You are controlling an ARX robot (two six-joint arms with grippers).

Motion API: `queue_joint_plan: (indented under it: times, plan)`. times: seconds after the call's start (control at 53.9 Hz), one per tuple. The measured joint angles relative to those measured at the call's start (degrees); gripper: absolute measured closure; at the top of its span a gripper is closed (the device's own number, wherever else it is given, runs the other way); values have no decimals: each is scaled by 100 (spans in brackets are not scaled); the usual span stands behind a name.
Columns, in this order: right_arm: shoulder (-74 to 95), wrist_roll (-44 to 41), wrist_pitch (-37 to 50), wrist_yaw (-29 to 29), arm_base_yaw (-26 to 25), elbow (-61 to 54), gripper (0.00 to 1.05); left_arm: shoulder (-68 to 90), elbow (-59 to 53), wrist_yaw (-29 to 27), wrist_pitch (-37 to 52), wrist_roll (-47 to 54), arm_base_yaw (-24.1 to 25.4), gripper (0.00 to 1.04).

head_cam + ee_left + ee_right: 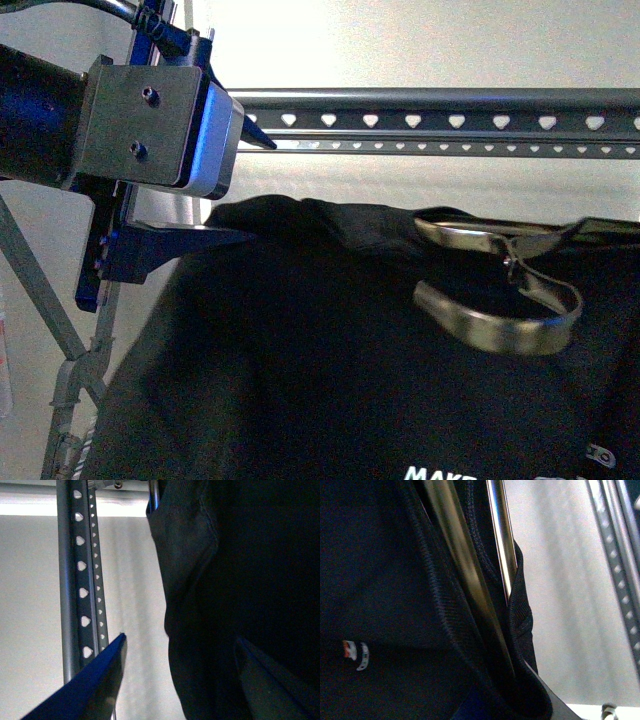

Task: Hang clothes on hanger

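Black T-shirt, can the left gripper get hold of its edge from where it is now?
Probably yes: the left gripper is open, and the T-shirt edge sits between its fingers with nothing in front.

This is looking like an indoor laundry-drying corner: a dark grey metal drying rack (480,100) punched with heart-shaped holes is standing before a plain pale wall (400,40), a black T-shirt (300,350) hanging in front. Home or lab, it is not telling.

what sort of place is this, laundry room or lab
Probably an indoor laundry-drying spot set up for robot trials. A drying rack with heart-shaped holes stands before a plain pale wall, a black T-shirt is held up in front of it, and the left gripper is open beside it.
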Motion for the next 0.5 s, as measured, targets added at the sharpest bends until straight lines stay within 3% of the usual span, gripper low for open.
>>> queue_joint_plan:
  times: [0.093,0.186,0.278,0.371,0.445,0.501]
  plan:
    - [-42,205,-374,31,-227,-66,100,0,0,2,0,0,0,23]
    - [-129,651,-1080,-50,-579,-184,100,-2,2,2,0,9,0,5]
    - [-260,1228,-1628,-260,-872,-310,100,-2,-11,4,74,-81,0,7]
    - [-417,1991,-2096,-348,-1051,-313,101,70,-164,-407,1309,-1812,7,6]
    - [-544,2479,-2389,-586,-1147,-313,101,181,-28,-927,1794,-3307,33,6]
    - [-693,2990,-2758,-881,-1244,-313,101,367,378,-1853,1735,-5302,157,6]
